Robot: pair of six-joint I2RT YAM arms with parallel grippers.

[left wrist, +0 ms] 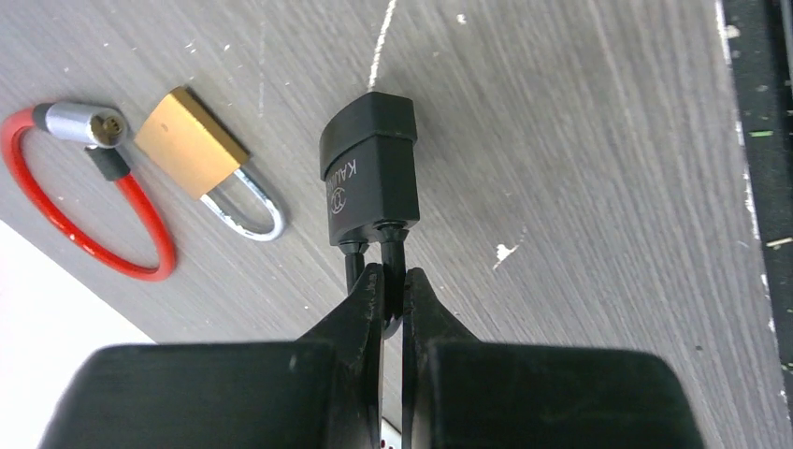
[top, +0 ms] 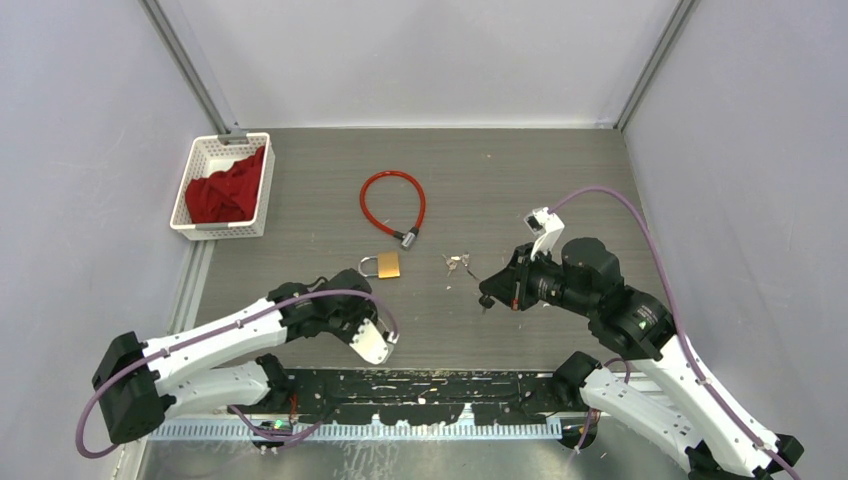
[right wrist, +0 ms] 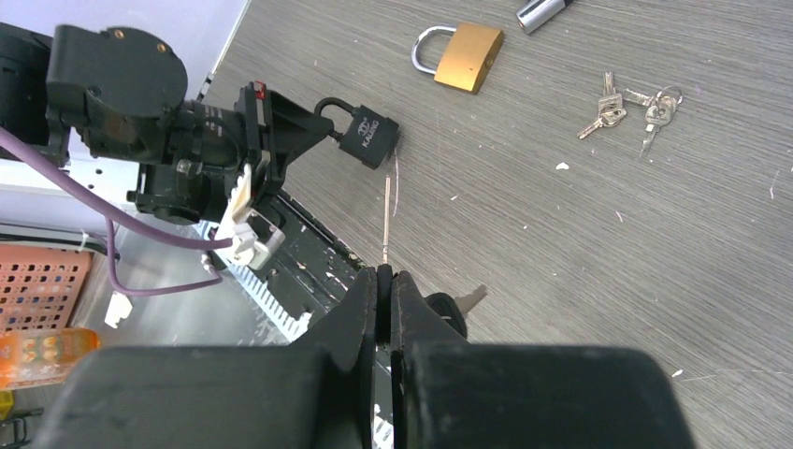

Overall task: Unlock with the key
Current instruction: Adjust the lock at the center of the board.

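Left hand (left wrist: 393, 281) clamps the black padlock (left wrist: 369, 168) by its shackle; right hand (right wrist: 388, 276) pinches the key (right wrist: 468, 299), well apart from that padlock.

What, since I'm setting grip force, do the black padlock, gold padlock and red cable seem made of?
Black padlock: matte black shell, probably plastic or rubber over metal; rounded edges, no glare.
Gold padlock: brushed brass-looking body, bright chrome-looking shackle.
Red cable: glossy sleeve, likely vinyl over wire; silvery metal end.

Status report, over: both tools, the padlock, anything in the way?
Left tool shut on black padlock shackle. Right tool shut on key. Key not yet inserted. Nothing between them.
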